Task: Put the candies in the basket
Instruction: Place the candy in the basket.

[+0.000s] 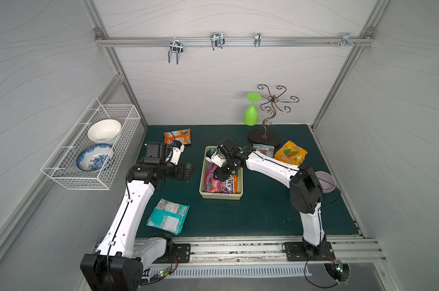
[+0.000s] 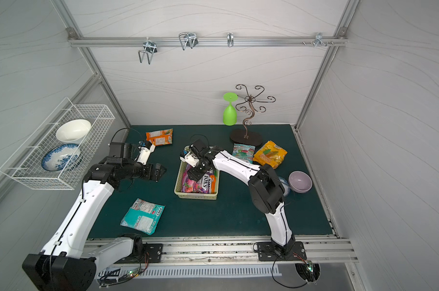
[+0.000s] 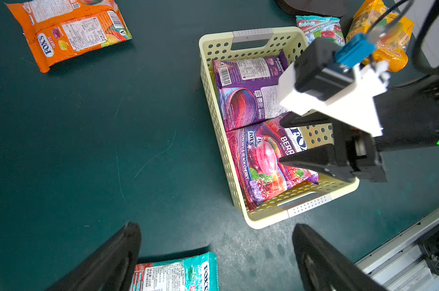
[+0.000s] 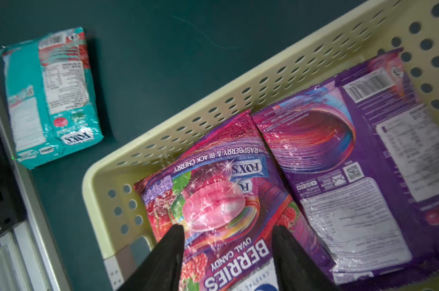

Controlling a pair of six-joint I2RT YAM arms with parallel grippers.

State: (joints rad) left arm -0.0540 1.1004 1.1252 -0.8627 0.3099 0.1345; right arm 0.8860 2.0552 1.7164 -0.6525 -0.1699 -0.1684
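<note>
Right now my right gripper (image 4: 227, 228) hangs over the basket (image 4: 213, 105), jaws partly apart, the pink berries packet (image 4: 213, 201) lying inside just below it (a purple packet (image 4: 364, 151) sits beside that). My left gripper (image 3: 215, 225) gapes wide; the teal packet (image 3: 175, 272) lies near it, outside the basket.

With the basket (image 1: 221, 196) as clock centre and 12 toward the back wall, the right arm (image 1: 268, 165) reaches in from 3. Its gripper (image 3: 280, 141), jaws apart, hangs just over the packets inside (image 3: 248, 100), so entry from above is mostly blocked. The left gripper (image 3: 215, 226) stands near at 9. An orange packet (image 1: 178, 136) lies at 11 and a teal packet (image 1: 169, 216) at 7. A stand (image 1: 263, 137) is at 1, a small packet (image 1: 263, 150) and a yellow packet (image 1: 290, 152) at 2, and a bowl (image 2: 300, 181) at 3. From 4 to 6 the mat (image 1: 251, 216) is bare.
</note>
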